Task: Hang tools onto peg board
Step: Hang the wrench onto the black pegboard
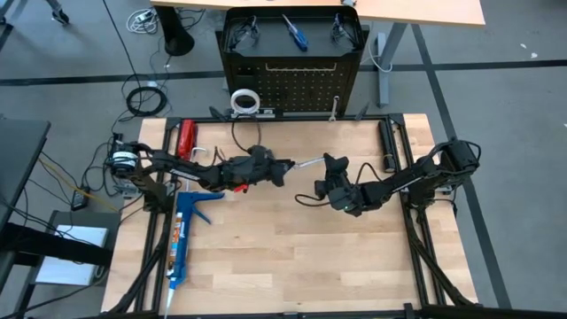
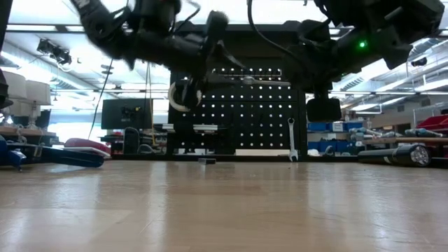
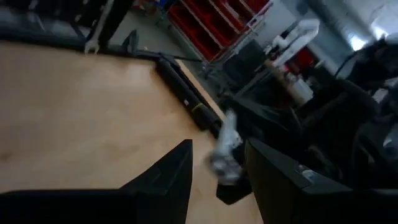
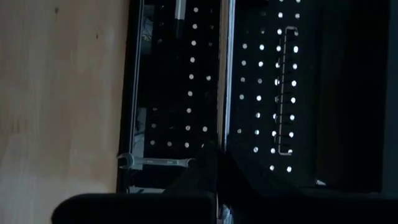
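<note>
From above, a silver wrench [image 1: 307, 162] spans the gap between the two pincers over the table [image 1: 283, 257]. The left pincer [image 1: 285, 168] is at one end, the right pincer [image 1: 330, 165] at the other. The peg board [image 1: 292, 84] stands behind, with tape [image 1: 244, 101] hanging on it.

At table height, a second wrench [image 2: 292, 138] hangs on the board.

In the left wrist view, the half-open fingers [image 3: 168, 180] flank the wrench end.

In the right wrist view, the right pincer is closed on the wrench shaft.
</note>
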Robot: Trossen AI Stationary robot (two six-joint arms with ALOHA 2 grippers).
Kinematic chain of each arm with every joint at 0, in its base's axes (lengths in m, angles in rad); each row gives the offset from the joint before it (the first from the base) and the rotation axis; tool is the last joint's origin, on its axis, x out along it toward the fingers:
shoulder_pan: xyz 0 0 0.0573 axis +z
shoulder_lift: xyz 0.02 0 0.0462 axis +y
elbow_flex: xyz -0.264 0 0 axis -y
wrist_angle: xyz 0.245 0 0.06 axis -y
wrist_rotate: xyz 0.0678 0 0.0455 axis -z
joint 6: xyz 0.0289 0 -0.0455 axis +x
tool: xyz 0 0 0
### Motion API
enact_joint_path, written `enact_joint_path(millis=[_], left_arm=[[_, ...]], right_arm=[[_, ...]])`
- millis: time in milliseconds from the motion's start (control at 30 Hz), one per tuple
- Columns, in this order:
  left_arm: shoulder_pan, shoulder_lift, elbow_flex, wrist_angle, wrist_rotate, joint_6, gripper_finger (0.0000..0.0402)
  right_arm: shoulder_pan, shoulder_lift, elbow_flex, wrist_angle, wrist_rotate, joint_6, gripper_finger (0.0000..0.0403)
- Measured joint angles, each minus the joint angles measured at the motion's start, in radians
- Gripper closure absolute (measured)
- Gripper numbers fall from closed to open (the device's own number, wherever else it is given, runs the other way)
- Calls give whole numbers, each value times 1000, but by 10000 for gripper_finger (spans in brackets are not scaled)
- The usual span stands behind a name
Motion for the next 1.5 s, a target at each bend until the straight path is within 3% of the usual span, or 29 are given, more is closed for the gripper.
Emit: enact_joint_path(millis=[200,333,600,1133,1400,1500], left_arm=[[52,-6,-147,273,81,-219,249],[57,-6,-151,258,110,-352,249],[57,-6,-115,239,113,-473,249],[37,-6,-74,222,159,-486,252],[81,-6,-76,219,164,-455,252],[83,-6,-76,214,183,-457,252]], right_arm=[[-28,0,0,12,-34,-30,381],[-59,0,0,97,-85,-104,381],[-92,1,0,314,-225,-332,381],[-111,3,-1,427,-346,-638,381],[-65,2,0,487,-468,-642,381],[-63,2,0,547,-450,-655,381]])
